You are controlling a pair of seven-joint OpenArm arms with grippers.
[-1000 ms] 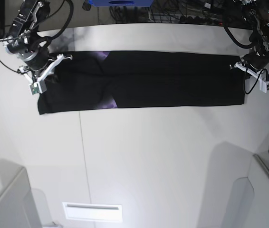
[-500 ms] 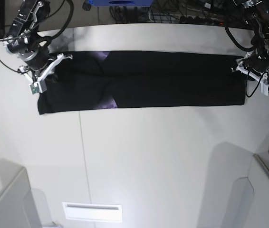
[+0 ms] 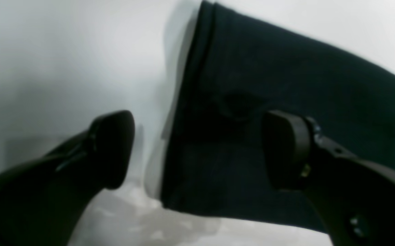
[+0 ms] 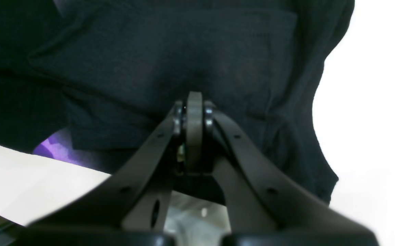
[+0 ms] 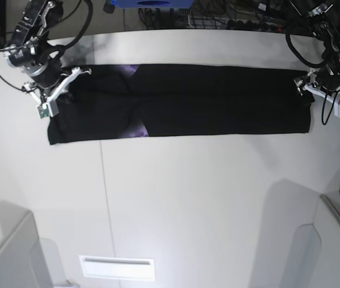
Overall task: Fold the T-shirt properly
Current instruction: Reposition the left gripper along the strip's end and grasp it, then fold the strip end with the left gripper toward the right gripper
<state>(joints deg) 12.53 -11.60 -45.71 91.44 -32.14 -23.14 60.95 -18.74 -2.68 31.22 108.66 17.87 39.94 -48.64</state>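
The black T-shirt (image 5: 206, 99) lies as a long flat strip across the far part of the white table (image 5: 188, 198); bits of purple print (image 5: 135, 129) show at its folds. My left gripper (image 5: 307, 90) is at the strip's right end. In the left wrist view it (image 3: 199, 150) is open, with the T-shirt's edge (image 3: 286, 75) between its two fingers. My right gripper (image 5: 62, 96) is at the strip's left end. In the right wrist view it (image 4: 194, 109) is shut, its tips in the bunched black cloth (image 4: 149, 51), with purple print (image 4: 52, 150) at the left.
A table seam (image 5: 105, 198) runs from the shirt toward the front. A white rectangular plate (image 5: 117, 267) lies near the front edge. Grey panels stand at the front left (image 5: 8, 252) and front right (image 5: 332, 240). Cables and a blue object (image 5: 152, 3) sit behind the table.
My left arm has shifted a little up and right at the shirt's right end, its wrist turned. The right arm and the shirt have not moved.
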